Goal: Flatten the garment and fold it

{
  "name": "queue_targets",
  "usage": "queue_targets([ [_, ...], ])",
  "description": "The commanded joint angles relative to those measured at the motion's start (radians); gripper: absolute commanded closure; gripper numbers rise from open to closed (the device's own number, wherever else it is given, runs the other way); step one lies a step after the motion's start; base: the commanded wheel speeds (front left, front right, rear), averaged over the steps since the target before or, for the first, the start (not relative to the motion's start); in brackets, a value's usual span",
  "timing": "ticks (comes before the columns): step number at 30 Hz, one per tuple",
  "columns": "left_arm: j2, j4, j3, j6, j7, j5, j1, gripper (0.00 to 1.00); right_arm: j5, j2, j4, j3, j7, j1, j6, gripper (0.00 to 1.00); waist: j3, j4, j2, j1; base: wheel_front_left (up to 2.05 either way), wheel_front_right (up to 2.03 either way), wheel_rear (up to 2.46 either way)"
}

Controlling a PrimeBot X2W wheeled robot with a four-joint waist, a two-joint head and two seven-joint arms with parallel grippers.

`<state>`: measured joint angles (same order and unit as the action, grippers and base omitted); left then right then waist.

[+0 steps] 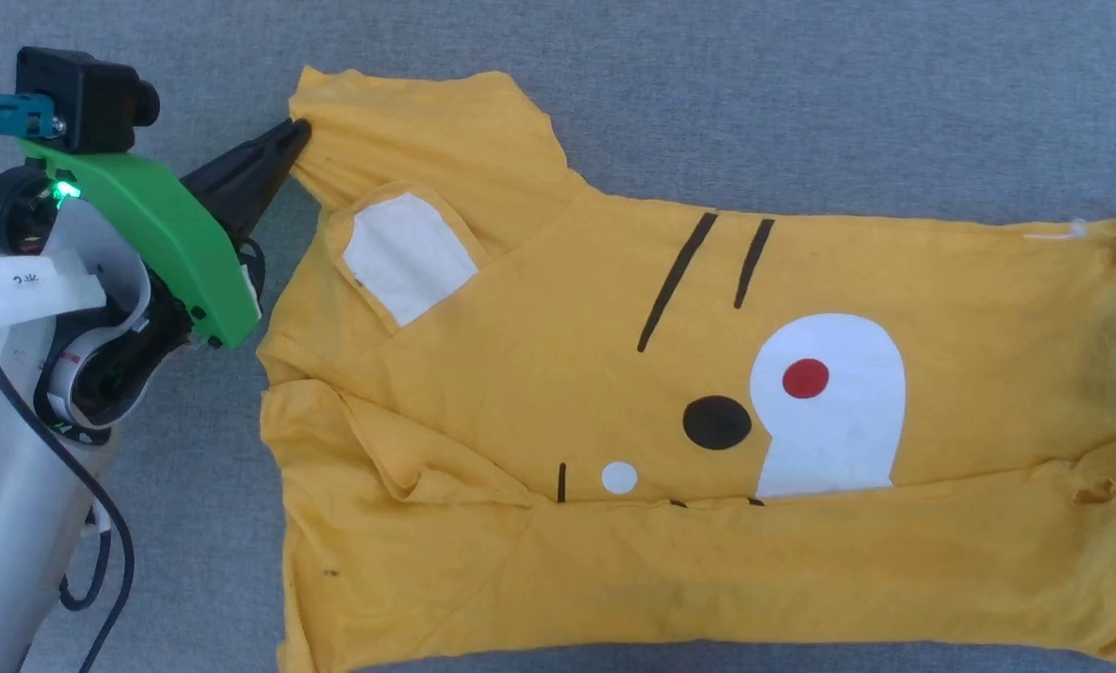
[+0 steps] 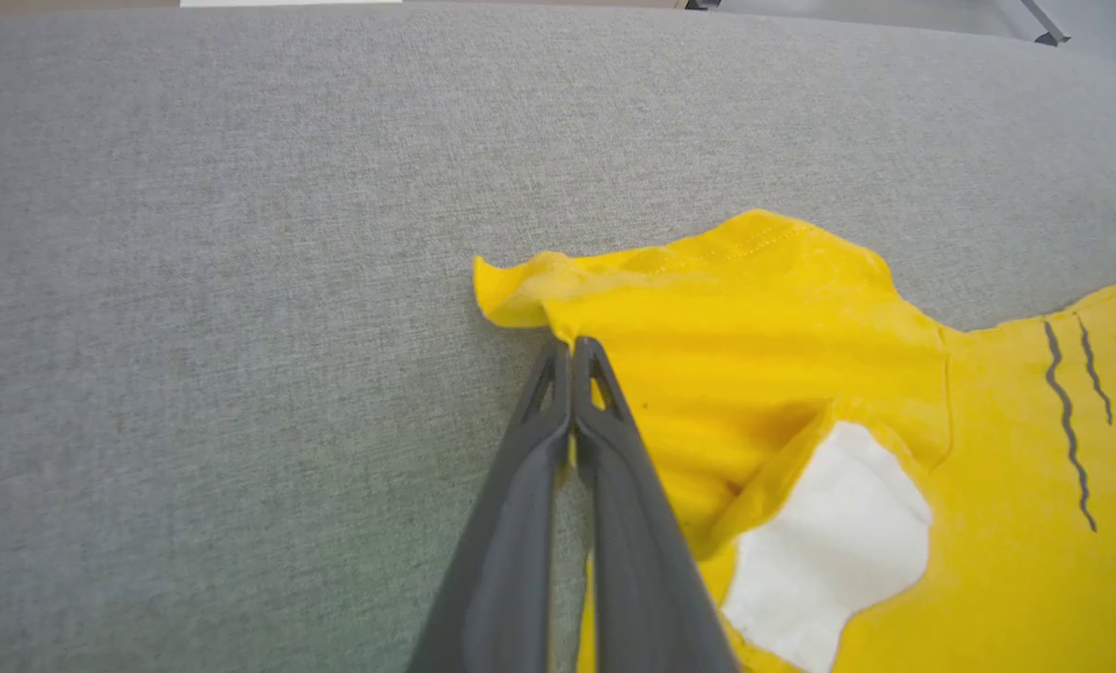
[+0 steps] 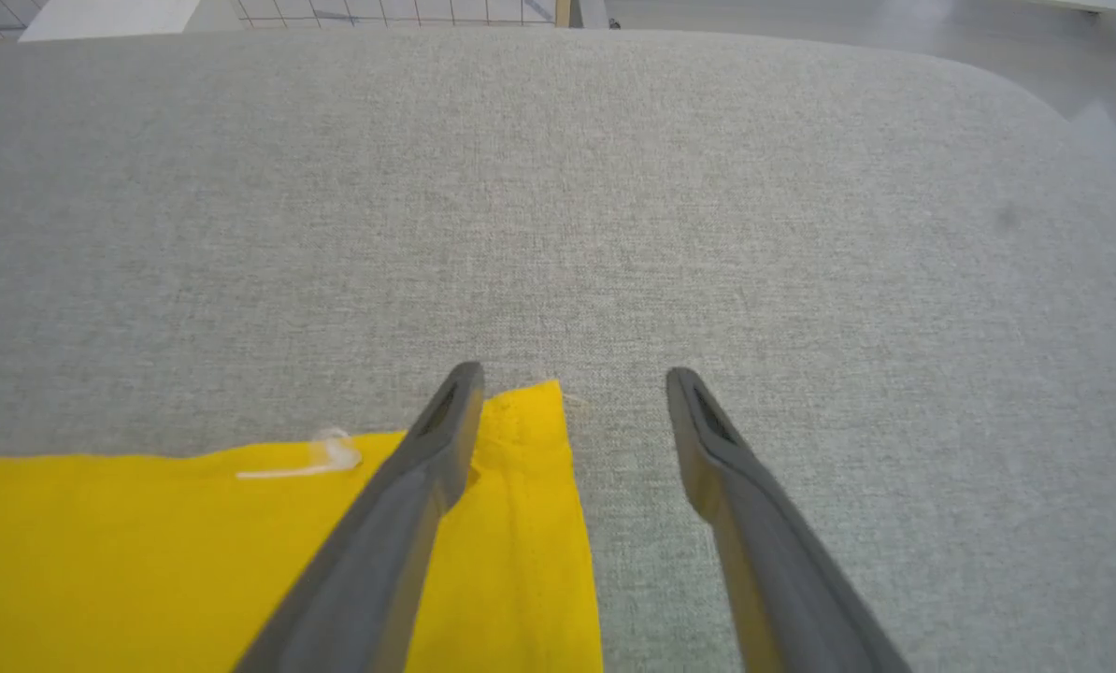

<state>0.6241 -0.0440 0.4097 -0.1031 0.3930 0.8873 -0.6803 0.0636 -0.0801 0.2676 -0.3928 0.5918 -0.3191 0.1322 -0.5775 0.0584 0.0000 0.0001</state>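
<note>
The shirt (image 1: 558,561) lies on the grey surface (image 1: 801,93) with its long axis running left to right across the robot. Its near strip is folded up over the body along a crease that cuts off the bottom of the printed face. Beyond the crease the body lies fairly flat, though a flap with a white patch (image 1: 407,254) is turned over at the left end.

Farther back on the left, the sleeve (image 1: 427,131) is rumpled. The left gripper (image 1: 292,140) is closed tight on the sleeve's outer edge, fingers pressed together with a thin fold of cloth between the tips (image 2: 572,348). From those tips the rest of the shirt stretches away to the right, so a pull to the left and away would likely draw the sleeve flat.

At the far right corner (image 3: 530,421), the right gripper (image 3: 572,379) stands wide apart. One finger is over the yellow cloth and the other over bare surface, gripping nothing. It looks poised to take that corner.
</note>
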Motion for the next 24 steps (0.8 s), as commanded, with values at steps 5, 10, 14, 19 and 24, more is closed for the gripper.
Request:
queue_targets([
  [5,-0.012,-0.009,0.008,0.004,-0.007,-0.014,-0.015,1.0,0.015,0.013,-0.057,-0.032,0.055,-0.041,-0.002,0.68,-0.009,0.007,0.0,-0.0001,0.0,0.0,0.0],
  [10,-0.021,-0.012,0.013,-0.003,-0.032,-0.017,-0.027,1.0,0.02,0.02,-0.087,-0.034,0.05,-0.067,-0.002,1.0,-0.005,0.006,0.0,-0.0001,0.0,0.0,0.0],
  [14,-0.027,-0.003,-0.012,-0.007,-0.109,-0.018,-0.007,1.0,0.037,0.023,-0.092,-0.028,0.006,-0.072,-0.002,1.0,0.022,-0.005,0.0,-0.0001,0.0,0.0,0.0],
  [19,-0.033,0.059,-0.055,-0.009,-0.238,0.001,0.102,1.0,0.083,0.026,-0.067,-0.049,-0.051,-0.022,-0.002,1.0,0.077,-0.012,0.0,-0.0001,0.0,0.0,0.0],
  [24,-0.022,0.09,-0.058,-0.003,-0.267,0.005,0.188,1.0,0.104,0.027,-0.054,-0.063,-0.045,0.034,-0.002,0.0,0.098,-0.006,0.0,-0.0001,0.0,0.0,0.0],
])
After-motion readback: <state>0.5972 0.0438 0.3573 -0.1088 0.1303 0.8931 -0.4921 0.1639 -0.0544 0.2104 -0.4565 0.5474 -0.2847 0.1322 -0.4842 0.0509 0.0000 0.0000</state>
